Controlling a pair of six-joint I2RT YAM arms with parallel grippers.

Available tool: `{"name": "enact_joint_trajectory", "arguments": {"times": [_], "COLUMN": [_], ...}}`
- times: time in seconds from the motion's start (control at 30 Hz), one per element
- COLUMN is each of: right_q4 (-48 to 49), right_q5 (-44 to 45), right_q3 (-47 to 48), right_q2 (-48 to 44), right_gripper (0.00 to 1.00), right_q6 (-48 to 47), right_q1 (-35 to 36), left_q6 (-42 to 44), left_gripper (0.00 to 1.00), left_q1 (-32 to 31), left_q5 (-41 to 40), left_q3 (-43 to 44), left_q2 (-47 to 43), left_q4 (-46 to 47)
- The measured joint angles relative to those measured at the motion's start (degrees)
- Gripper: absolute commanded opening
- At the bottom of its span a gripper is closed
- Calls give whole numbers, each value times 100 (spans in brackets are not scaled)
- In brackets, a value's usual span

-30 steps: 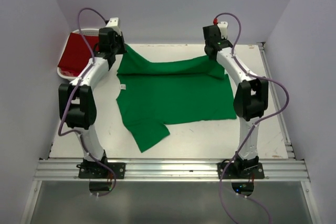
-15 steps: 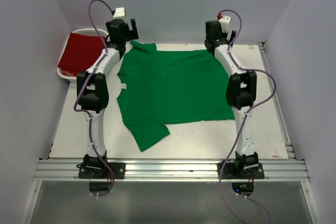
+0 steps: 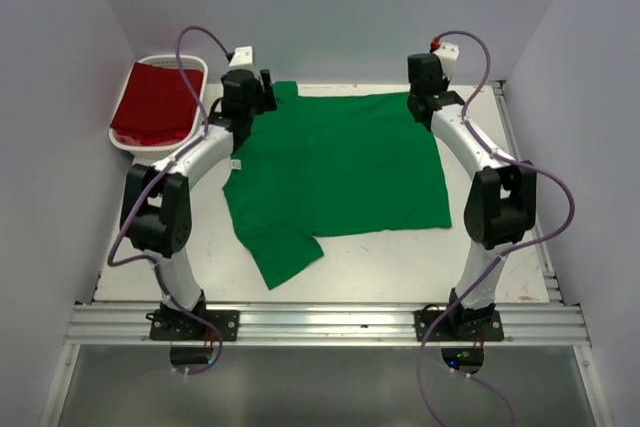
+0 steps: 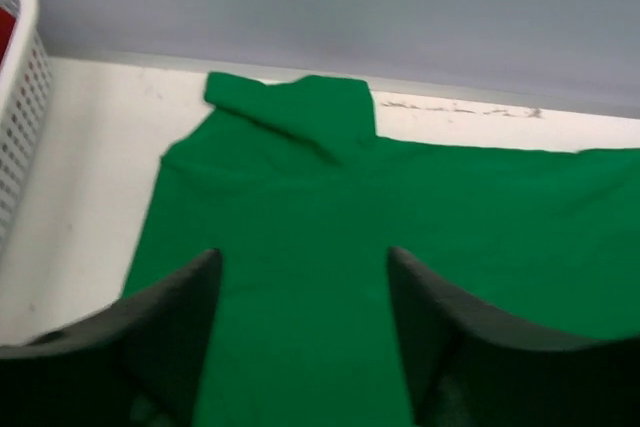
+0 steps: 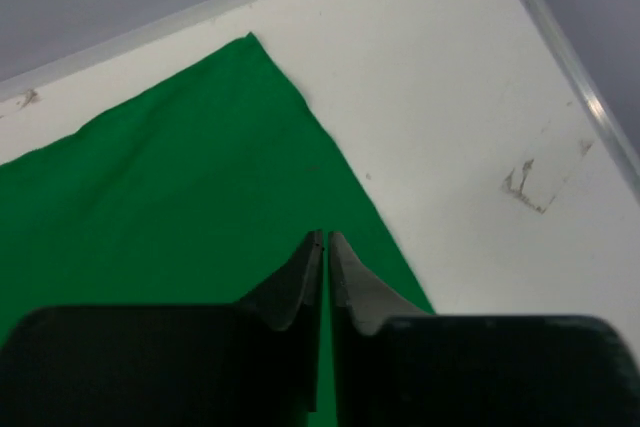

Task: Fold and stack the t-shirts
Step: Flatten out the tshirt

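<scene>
Left hand point(image 4: 302, 257) fingers apart above green t-shirt point(image 3: 340, 167); right hand point(image 5: 326, 237) fingers together over its edge. Risk: closed fingers pushing cloth, wrinkling it; rumpled far sleeve point(image 4: 300, 112) skews fold.

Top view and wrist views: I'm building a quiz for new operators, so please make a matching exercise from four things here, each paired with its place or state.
Column 1
1. green shirt
2. red shirt
3. left pincer
4. right pincer

Column 2
A. shut
B. lying in the white basket
C. spread on the table
D. open

Pairs: 1-C, 2-B, 3-D, 4-A
</scene>
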Motion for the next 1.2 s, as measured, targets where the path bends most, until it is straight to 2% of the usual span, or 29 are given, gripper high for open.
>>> {"name": "enact_joint_trajectory", "arguments": {"times": [0.03, 0.07, 0.13, 0.33, 0.6, 0.8, 1.03, 1.2], "right_q4": [-85, -138, -203, -728, -767, -654, -413, -492], "right_q5": [-111, -236, -533, -1211, -1884, -1991, -1982, -1860], "right_q3": [-157, -319, -719, -1587, -1683, -2166, -2741, -3036], "right_q2": [-160, -304, -533, -592, 105, 155, -229, -455], "right_gripper": [0, 0, 0, 0, 0, 0, 0, 0], "right_q6": [116, 223, 330, 553, 627, 656, 739, 807], "right_q1": [4, 11, 17, 33, 37, 101, 177, 304], "left_q6": [-90, -188, -323, -509, -619, -706, -933, -1180], "left_gripper": [43, 18, 0, 0, 0, 0, 0, 0], "left_q1": [-76, -138, -221, -254, -256, -328, -625, -846], "left_q5": [0, -11, -46, -173, -195, -173, -332, -343], "left_q3": [-260, -522, -1016, -1718, -1827, -2116, -2514, -2750], "left_q2": [-212, -400, -662, -538, -48, 46, -17, -297], "left_q4": [-13, -9, -48, -411, -444, -389, 28, -236]}}
